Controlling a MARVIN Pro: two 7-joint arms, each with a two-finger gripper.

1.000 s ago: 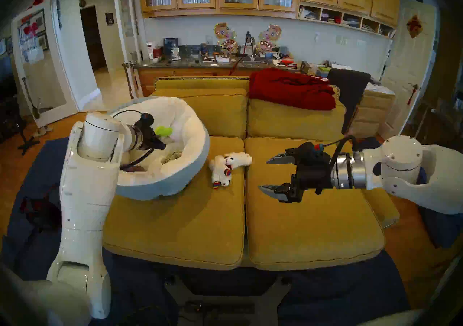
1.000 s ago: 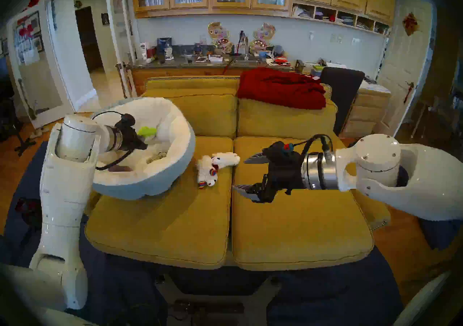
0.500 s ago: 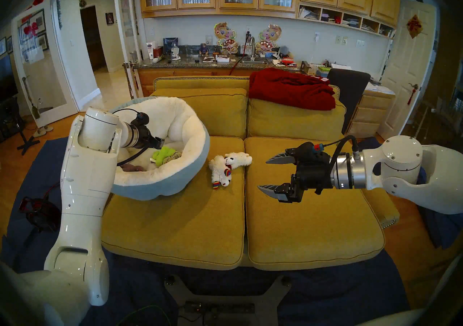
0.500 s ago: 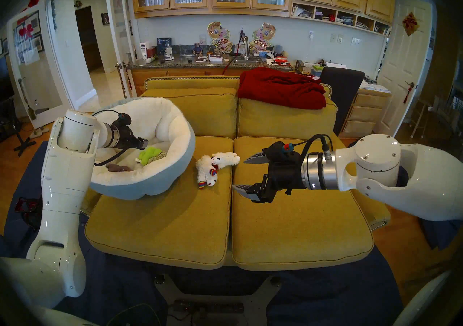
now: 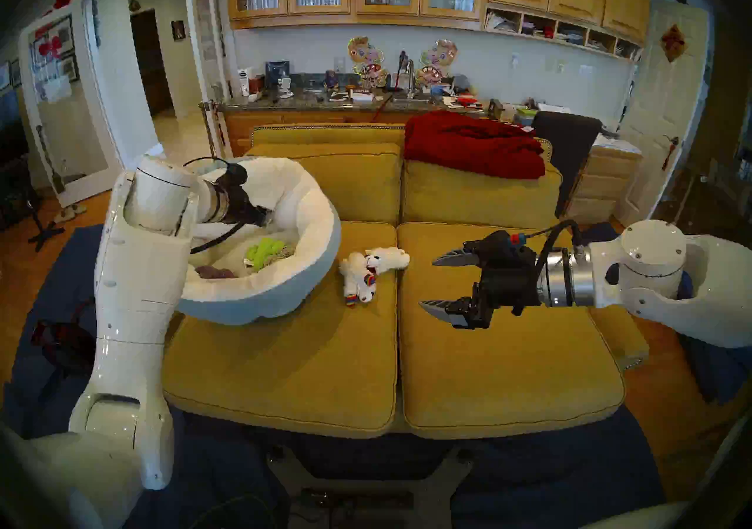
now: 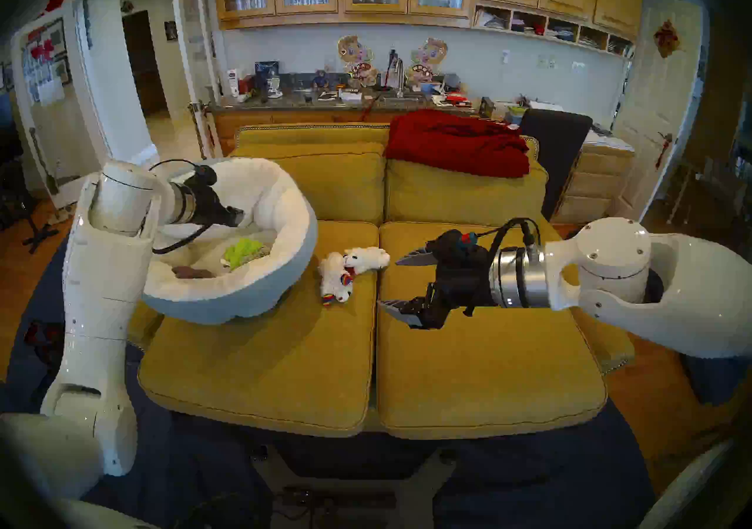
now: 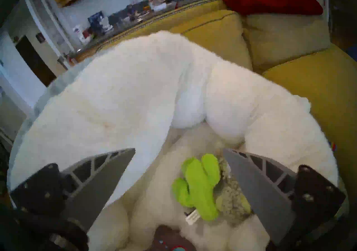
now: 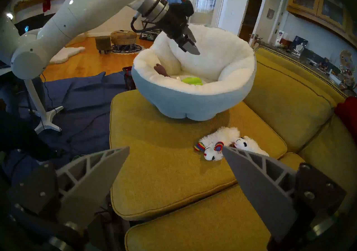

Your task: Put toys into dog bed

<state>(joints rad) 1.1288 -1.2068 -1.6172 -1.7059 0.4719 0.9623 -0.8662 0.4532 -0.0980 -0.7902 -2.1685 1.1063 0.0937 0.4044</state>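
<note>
Dropped since earlier frame: cactus [image 7: 201, 185], now lying in bed [image 5: 309, 207] at left of frame, on tan toy [image 7: 231, 200], purple toy [image 5: 215, 272] nearby. Left pincer [image 7: 178, 153] raised above bed, spread wide, empty. Two lambs [image 5: 372, 272] on sofa [image 5: 285, 373] at frame centre, just right of bed. Right pincer [image 5: 427, 282] hovering at right, spread wide, empty.
</note>
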